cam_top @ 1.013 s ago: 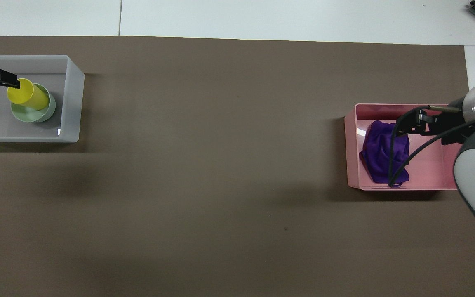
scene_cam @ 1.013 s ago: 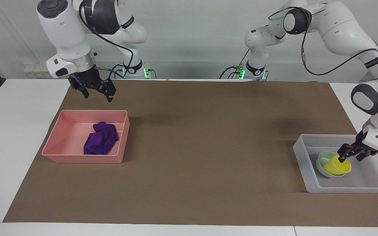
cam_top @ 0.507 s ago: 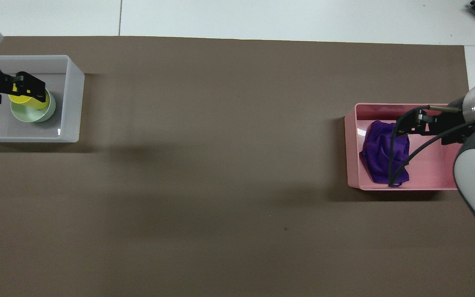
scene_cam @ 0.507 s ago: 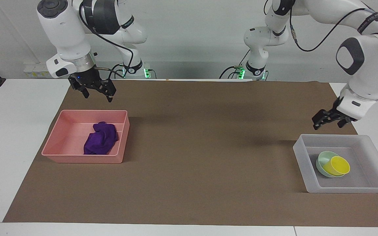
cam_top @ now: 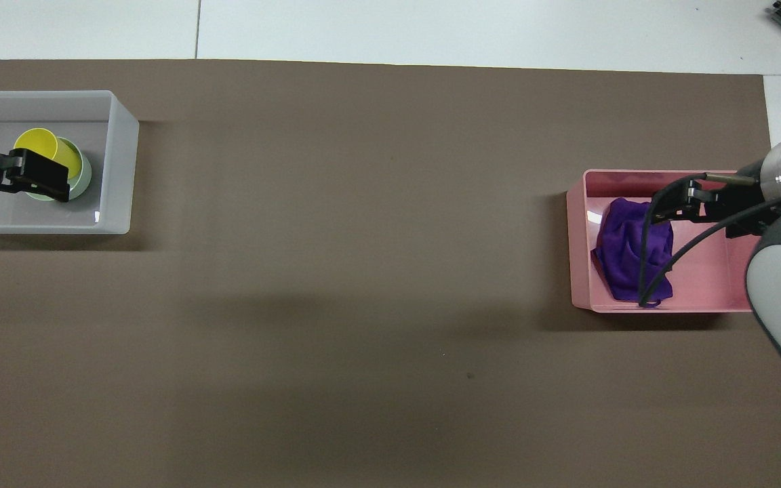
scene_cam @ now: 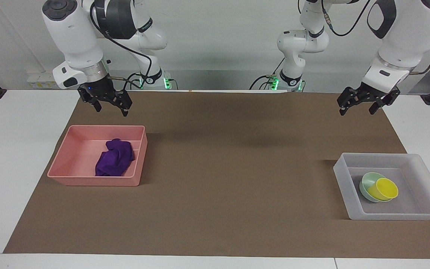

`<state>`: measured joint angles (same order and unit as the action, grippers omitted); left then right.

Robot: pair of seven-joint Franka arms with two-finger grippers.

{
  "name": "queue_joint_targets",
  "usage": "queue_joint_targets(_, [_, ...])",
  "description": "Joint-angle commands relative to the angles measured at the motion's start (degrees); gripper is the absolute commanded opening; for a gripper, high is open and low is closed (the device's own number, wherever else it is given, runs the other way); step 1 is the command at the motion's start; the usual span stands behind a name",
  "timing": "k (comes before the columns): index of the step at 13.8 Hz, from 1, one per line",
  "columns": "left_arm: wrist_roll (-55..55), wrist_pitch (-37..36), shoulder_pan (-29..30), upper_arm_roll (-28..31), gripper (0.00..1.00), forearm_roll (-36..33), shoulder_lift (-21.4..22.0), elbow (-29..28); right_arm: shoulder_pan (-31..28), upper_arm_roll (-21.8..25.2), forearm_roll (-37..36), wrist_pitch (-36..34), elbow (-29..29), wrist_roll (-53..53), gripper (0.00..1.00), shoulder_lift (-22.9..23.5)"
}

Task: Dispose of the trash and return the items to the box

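You're done sorting: purple rag (scene_cam: pixel 115 157) in pink tray (scene_cam: pixel 62 161), yellow cup (scene_cam: pixel 384 188) nested in mint-green bowl (scene_cam: pixel 366 183) in the box (scene_cam: pixel 386 160), both left end effector (scene_cam: pixel 362 104) and right end effector (scene_cam: pixel 105 103) up, fingers apart, empty; next, just park.

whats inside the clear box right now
A mint-green bowl with a yellow cup lying tilted in it. The box floor under the bowl is covered.

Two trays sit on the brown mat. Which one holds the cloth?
The pink tray at the right arm's end holds the purple cloth. The translucent whitish tray at the left arm's end holds a yellow cup leaning in a mint-green bowl.
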<state>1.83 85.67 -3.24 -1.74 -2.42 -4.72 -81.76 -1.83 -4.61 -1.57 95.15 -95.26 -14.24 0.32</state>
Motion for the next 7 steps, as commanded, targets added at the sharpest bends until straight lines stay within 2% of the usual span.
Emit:
queue_joint_targets(1, [-1.74, 2.55, 5.77, -5.53, 1.00, 1.28, 3.75, -6.73, -0.63, -0.22, 0.69, -0.05, 0.25, 1.58, 1.00, -0.15])
queue_joint_targets(2, [-0.70, 3.79, 5.01, -5.21, 1.00, 1.02, 3.84, -8.14, -0.63, -0.22, 0.69, -0.05, 0.25, 1.67, 1.00, -0.24])
queue_joint_targets(5, [-0.42, 3.37, 0.27, -1.52, 1.00, 0.41, 3.84, -6.49, -0.63, -0.22, 0.69, -0.05, 0.25, 1.58, 1.00, -0.15])
queue_joint_targets(7, [-0.34, 2.49, 0.08, -1.87, 1.00, 0.23, 4.11, -6.40, -0.63, -0.22, 0.69, -0.05, 0.25, 1.58, 1.00, -0.15])
